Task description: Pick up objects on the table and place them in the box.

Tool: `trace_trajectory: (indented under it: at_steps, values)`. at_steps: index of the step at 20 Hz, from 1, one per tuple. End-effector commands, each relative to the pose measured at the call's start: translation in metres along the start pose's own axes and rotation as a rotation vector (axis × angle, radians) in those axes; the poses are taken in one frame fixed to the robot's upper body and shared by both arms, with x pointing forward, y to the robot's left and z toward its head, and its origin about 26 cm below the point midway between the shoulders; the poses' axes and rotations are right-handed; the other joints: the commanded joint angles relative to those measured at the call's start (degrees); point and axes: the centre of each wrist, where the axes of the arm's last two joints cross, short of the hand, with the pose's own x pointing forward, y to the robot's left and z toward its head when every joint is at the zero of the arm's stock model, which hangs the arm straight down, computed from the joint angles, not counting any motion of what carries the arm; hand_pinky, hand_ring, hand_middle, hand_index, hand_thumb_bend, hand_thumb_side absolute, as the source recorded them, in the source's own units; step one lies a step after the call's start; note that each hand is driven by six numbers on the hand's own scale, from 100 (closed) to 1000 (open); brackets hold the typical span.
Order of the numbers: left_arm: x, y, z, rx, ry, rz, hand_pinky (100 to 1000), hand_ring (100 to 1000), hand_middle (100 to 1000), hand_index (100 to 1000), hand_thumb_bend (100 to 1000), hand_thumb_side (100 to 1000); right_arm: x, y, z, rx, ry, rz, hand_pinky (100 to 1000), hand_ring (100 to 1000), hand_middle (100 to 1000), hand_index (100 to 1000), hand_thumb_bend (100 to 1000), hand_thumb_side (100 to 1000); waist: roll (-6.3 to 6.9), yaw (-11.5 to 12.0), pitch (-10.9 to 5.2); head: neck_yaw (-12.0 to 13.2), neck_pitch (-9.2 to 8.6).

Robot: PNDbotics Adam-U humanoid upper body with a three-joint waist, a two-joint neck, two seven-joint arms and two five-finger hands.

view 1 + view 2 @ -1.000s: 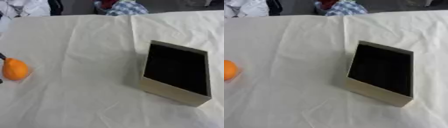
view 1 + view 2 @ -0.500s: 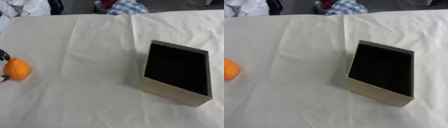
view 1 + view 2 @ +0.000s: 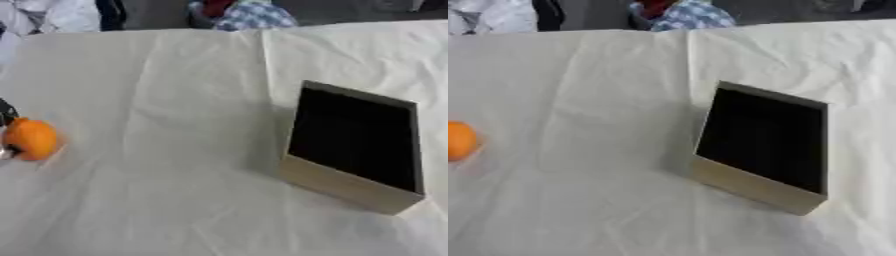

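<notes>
Closing left hand on orange point(image 3: 31, 138) since 1 s ago | left hand fingers point(image 3: 7, 111) touch it, closure unclear | we've barely begun

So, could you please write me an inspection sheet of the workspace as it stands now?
Surface: table under a creased white cloth.
Job's things: an orange at the left edge; an open box with a dark inside, at the right, nothing seen in it.
Clutter: nothing seen.
Hands: dark fingers of the left hand show at the left edge against the orange; grip cannot be told. Right hand not in view.
Cables: nothing seen.
Surroundings: clothes and fabric beyond the far edge.
</notes>
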Motion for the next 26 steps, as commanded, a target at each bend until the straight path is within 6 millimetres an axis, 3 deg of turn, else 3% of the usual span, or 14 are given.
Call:
trace_trajectory:
  at_steps: [1, 5, 11, 17, 20, 26]
  values:
    - [-0.006, 0.013, 0.007, 0.031, 0.008, 0.018, 466, 593, 547, 586, 188, 100, 0.007, -0.003, -0.005, -0.002, -0.034, -0.004, 584, 685, 574, 775, 100, 809, 0.13, 0.00, -0.79, -0.30, -0.32]
    - [-0.006, 0.022, 0.013, 0.056, -0.006, 0.060, 438, 575, 538, 572, 166, 100, 0.007, -0.003, -0.005, -0.001, -0.034, -0.002, 585, 685, 574, 775, 100, 808, 0.18, 0.08, -0.92, -0.34, -0.23]
    - [0.004, 0.054, 0.028, 0.168, -0.013, 0.034, 405, 557, 520, 550, 179, 100, 0.006, -0.004, -0.005, -0.003, -0.035, 0.004, 586, 686, 574, 775, 100, 807, 0.18, 0.29, -1.23, -0.35, -0.22]
    - [0.025, 0.090, 0.039, 0.297, -0.078, -0.004, 391, 547, 507, 536, 165, 100, 0.006, -0.004, -0.005, -0.002, -0.035, 0.009, 587, 686, 575, 775, 100, 807, 0.24, 0.34, -1.49, -0.46, 0.08]
    - [0.042, 0.106, 0.041, 0.340, -0.135, -0.029, 388, 543, 505, 533, 163, 100, 0.006, -0.004, -0.005, 0.002, -0.034, 0.007, 587, 686, 575, 776, 100, 807, 0.31, 0.22, -1.67, -0.44, 0.20]
    - [0.098, 0.141, 0.037, 0.416, -0.315, -0.088, 387, 538, 502, 528, 152, 100, 0.006, -0.003, -0.004, 0.010, -0.031, 0.002, 587, 687, 575, 776, 100, 806, 0.27, 0.06, -2.11, -0.03, 0.35]
